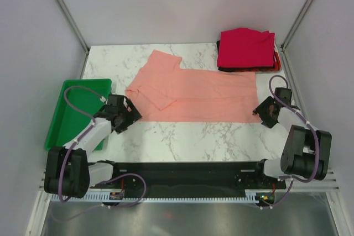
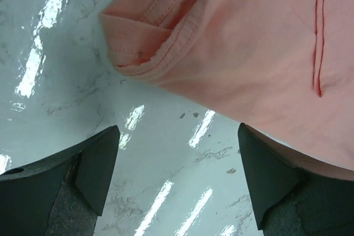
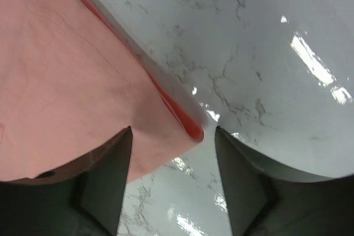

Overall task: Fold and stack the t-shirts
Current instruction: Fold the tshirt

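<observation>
1. The salmon-pink t-shirt (image 1: 199, 95) lies flat in the middle of the marble table (image 1: 182, 136). It makes a long strip from left to right.
2. It looks folded once the long way, but this is only a guess from its shape. At its far left, one part (image 1: 161, 63) sticks out toward the back of the table. So this shirt is not a neat rectangle yet.
3. A pile of folded t-shirts (image 1: 246, 51) sits in the far right corner, with a crimson one on top. Those shirts look done.
4. The pink shirt and the pile are right up against each other. They touch at the pile's near edge.
5. The left gripper (image 2: 178, 134) is near the left end of the pink shirt. Its two fingers stand wide apart. Only bare table shows between them, so it holds nothing. A sleeve hem (image 2: 141, 48) lies just ahead of it.
6. The right gripper (image 3: 173, 132) is at the near right corner of the pink shirt. Its fingers are apart too. The shirt corner (image 3: 185, 128) lies loose between them and is not pinched.
7. The green tray (image 1: 58, 122) sits at the left side, beside the left arm.
8. What is likely left: fold the pink shirt smaller, then put it on the pile.
</observation>
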Controlling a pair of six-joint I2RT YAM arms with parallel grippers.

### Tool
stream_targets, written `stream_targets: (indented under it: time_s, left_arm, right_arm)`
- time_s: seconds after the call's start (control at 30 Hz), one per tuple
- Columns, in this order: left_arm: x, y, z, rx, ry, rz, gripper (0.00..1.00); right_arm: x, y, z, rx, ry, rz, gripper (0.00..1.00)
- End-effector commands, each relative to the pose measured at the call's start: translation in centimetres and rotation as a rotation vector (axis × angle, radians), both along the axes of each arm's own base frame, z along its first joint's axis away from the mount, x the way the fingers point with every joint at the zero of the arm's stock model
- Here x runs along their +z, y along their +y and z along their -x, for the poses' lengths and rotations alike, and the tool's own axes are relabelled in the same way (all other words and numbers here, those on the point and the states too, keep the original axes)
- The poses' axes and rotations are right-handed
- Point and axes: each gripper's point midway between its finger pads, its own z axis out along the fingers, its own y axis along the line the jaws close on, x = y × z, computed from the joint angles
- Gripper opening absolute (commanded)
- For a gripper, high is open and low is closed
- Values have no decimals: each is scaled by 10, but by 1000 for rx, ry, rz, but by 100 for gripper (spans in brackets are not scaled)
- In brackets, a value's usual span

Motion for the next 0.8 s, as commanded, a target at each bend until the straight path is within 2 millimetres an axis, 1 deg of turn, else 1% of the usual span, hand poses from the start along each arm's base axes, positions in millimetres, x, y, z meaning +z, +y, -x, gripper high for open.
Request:
stream_targets:
  time_s: [0.0,0.07,0.1,0.13,0.17,0.2,0.23,0.27,0.3,0.4,0.43,0.47,0.5,0.57,0.6,0.63,0.67,0.7,0.73,0.77]
  left_arm:
    - [16,3,-31,84,-163,49,95]
    - [10,9,-30,107,-156,40,93]
    - [5,12,-30,123,-154,35,93]
    - [1,14,-30,128,-145,34,92]
    - [-1,15,-31,133,-144,32,92]
    - [-5,17,-30,141,-135,28,91]
    - [-6,18,-33,144,-146,28,89]
    - [-12,18,-34,145,-130,24,88]
    - [-14,19,-35,146,-127,19,88]
    - [-18,18,-43,147,-138,19,83]
    - [-18,19,-45,148,-142,16,78]
    - [-21,19,-48,148,-139,16,71]
    - [-19,18,-53,146,-149,17,61]
    - [-16,16,-61,142,-160,25,22]
    - [-7,14,-72,131,-181,30,7]
    - [0,10,-79,115,-191,42,2]
    - [5,10,-78,100,-168,34,2]
    - [39,9,-98,90,-230,36,2]
    - [57,10,-103,89,-257,29,2]
    - [77,12,-108,90,-290,18,2]
  right_arm:
    - [2,-4,-23,24,-71,13,64]
    - [-4,-4,-22,22,-62,11,59]
    - [-7,-3,-21,22,-59,6,53]
    - [-8,-4,-23,22,-66,8,50]
    - [-13,-2,-19,22,-53,4,47]
    - [-15,-2,-18,22,-50,-1,35]
    - [-17,-1,-19,23,-52,-4,30]
    - [-21,0,-16,21,-40,-9,27]
    - [-22,1,-16,21,-39,-14,24]
    - [-24,2,-16,28,-37,-19,17]
    - [-24,2,-16,28,-39,-21,16]
    - [-24,2,-16,29,-37,-21,14]
    - [-25,3,-16,29,-35,-24,11]
    - [-23,4,-19,26,-41,-38,6]
    - [-20,5,-23,26,-48,-47,0]
    - [-18,7,-23,28,-37,-60,0]
    - [-1,8,-40,45,-81,-73,0]
    - [13,6,-49,47,-112,-68,0]
    - [37,0,-61,39,-152,-47,0]
    - [68,-10,-65,11,-221,15,0]
